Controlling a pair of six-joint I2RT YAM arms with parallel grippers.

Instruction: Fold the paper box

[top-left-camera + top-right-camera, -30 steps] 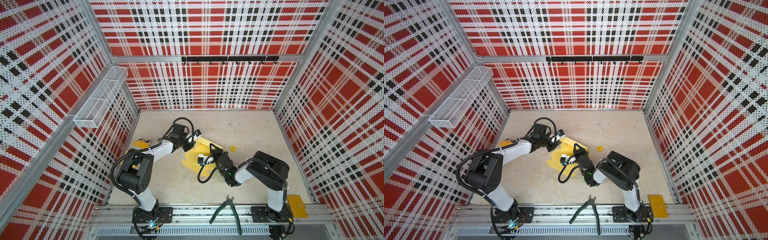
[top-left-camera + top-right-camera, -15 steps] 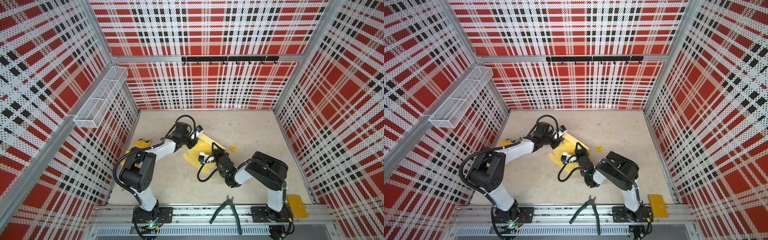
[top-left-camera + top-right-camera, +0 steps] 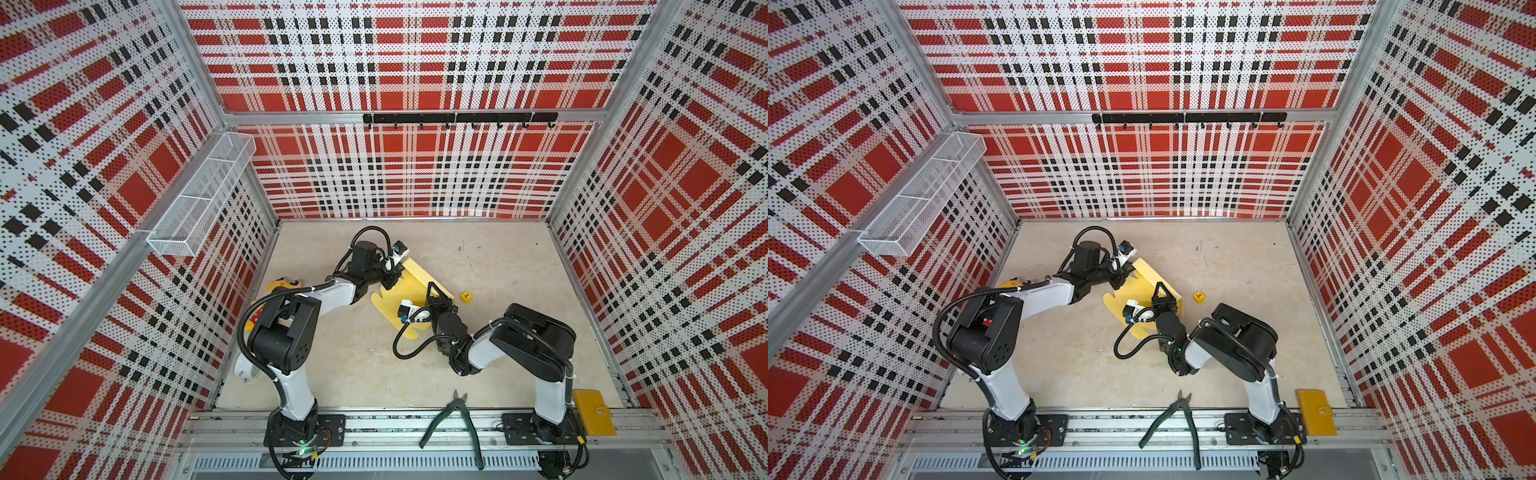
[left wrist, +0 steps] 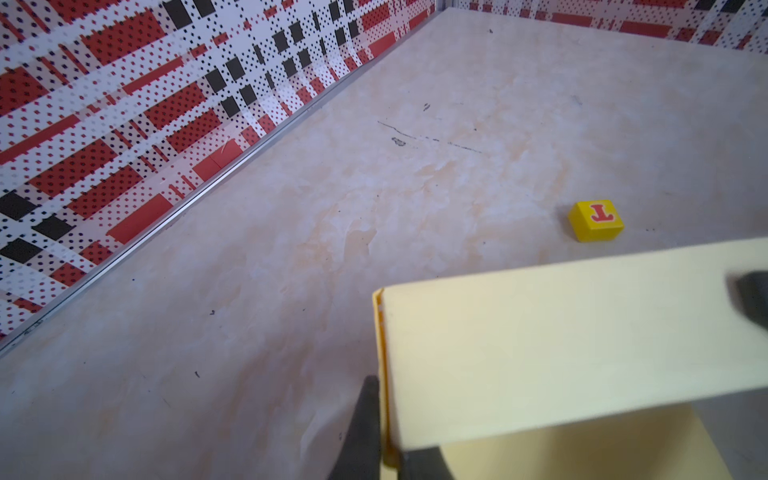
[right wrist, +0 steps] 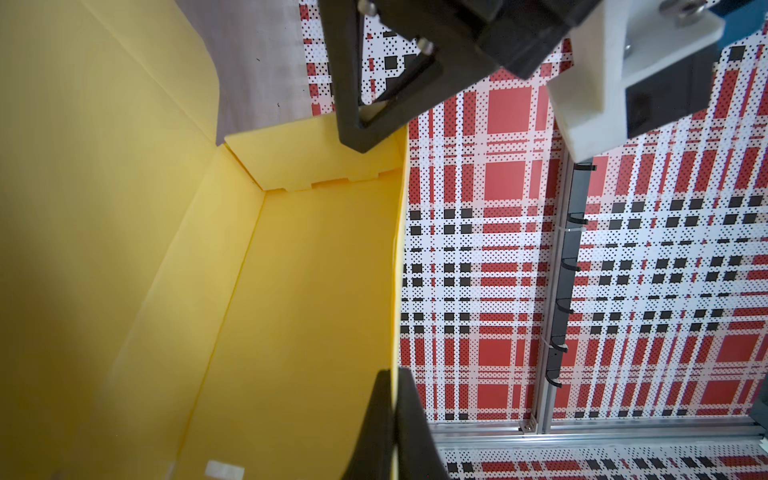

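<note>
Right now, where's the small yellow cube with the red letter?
In both top views the small yellow cube with the red letter sits on the table just right of the pale yellow cardboard paper box, apart from it.

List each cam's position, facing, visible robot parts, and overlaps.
Both top views: high at the front, side by side, looking down; left arm and right arm whole, on the paper box.
Left wrist: behind the left gripper, facing the yellow cube; jaws clamp the box wall.
Right wrist: behind the right gripper, facing the hook rail; own jaws, plus left gripper.
Shared: all show the box.
</note>
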